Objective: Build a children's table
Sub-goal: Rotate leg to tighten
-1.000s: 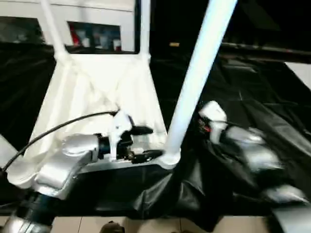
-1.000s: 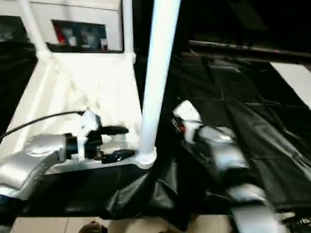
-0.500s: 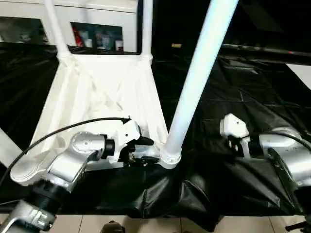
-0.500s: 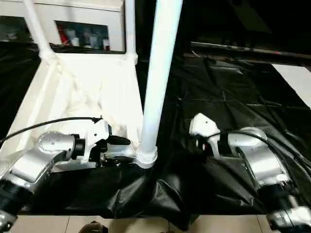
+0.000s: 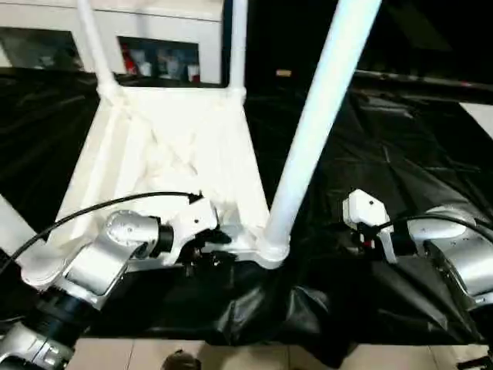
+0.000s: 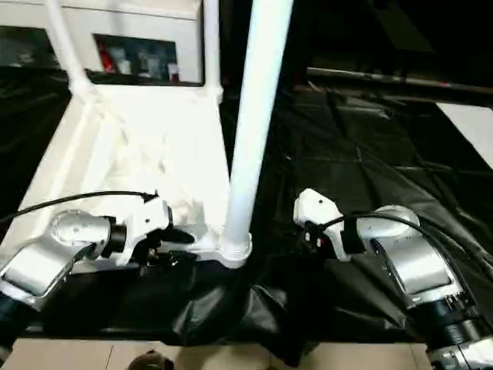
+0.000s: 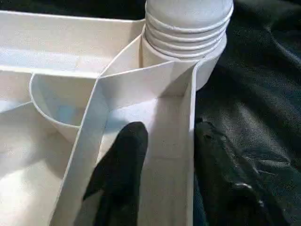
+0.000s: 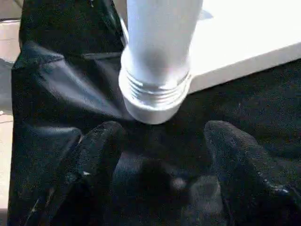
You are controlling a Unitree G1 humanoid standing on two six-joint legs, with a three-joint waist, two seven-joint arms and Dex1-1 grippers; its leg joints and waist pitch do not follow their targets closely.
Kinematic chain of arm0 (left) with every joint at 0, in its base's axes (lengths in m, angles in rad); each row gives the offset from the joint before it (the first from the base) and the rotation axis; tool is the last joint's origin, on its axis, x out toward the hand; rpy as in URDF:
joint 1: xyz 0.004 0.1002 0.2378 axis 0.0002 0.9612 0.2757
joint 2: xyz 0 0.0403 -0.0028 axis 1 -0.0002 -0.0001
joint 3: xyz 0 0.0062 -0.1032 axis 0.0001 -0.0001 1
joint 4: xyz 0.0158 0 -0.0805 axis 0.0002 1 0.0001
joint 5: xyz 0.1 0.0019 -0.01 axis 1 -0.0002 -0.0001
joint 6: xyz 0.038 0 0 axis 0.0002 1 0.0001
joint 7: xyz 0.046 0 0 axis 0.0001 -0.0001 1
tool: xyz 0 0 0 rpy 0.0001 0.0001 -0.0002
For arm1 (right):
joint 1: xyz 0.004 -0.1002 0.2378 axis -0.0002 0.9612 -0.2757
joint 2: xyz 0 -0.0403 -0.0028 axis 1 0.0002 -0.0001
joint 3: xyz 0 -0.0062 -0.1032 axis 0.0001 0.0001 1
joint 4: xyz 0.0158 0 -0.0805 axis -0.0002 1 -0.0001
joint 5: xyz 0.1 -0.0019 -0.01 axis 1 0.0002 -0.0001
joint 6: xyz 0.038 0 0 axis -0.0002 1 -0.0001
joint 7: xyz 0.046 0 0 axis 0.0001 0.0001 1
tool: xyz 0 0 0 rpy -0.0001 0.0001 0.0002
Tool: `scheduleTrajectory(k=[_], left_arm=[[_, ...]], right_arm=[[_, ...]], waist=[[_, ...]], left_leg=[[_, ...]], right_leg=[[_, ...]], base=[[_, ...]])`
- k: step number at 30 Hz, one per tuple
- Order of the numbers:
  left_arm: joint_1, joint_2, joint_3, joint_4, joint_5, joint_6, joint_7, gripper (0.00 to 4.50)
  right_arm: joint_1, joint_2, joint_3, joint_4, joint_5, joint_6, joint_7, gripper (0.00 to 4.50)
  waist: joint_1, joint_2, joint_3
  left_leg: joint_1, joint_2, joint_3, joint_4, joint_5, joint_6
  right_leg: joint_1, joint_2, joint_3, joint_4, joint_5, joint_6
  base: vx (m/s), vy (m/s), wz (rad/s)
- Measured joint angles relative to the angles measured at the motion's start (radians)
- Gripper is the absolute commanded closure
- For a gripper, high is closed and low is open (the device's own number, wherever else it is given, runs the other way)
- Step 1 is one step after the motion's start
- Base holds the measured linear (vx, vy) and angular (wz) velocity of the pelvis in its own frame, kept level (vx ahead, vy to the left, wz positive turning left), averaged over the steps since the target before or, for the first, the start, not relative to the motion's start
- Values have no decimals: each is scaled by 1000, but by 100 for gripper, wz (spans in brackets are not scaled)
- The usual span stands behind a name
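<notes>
The near leg [image 5: 312, 127] of the upturned table top [image 5: 166, 146] runs out past the upper edge of both head views, its far end unseen, as do the two far legs [image 5: 92, 42]. A fourth leg [image 5: 11, 227] shows merely as a sliver at the left border. The left gripper [image 7: 162, 155] straddles the table's rim wall, its outer finger [image 7: 221, 179] dark against the black sheet [image 5: 400, 154]. Small items inside the white cabinet [image 5: 158, 62] are too small to identify.
</notes>
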Motion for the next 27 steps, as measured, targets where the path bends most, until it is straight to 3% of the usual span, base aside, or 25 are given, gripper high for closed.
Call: scheduleTrajectory(k=[9,16,27], left_arm=[[8,-16,3,-53,-26,91,0,380],[12,-16,2,-58,-24,95,-2,440],[16,30,-27,-73,17,31,-33,450]], right_arm=[[21,10,4,-18,3,12,-14,136],[3,35,24,-14,3,12,-22,136],[9,47,28,2,2,-4,-46,136]], waist=[[0,2,1],[-2,2,1],[-6,9,-3]], left_leg=[[0,0,0,0,0,0],[0,0,0,0,0,0],[1,0,0,0,0,0]], right_leg=[[0,0,0,0,0,0],[0,0,0,0,0,0],[0,1,0,-1,0,0]], base=[[0,0,0],[0,0,0],[0,0,0]])
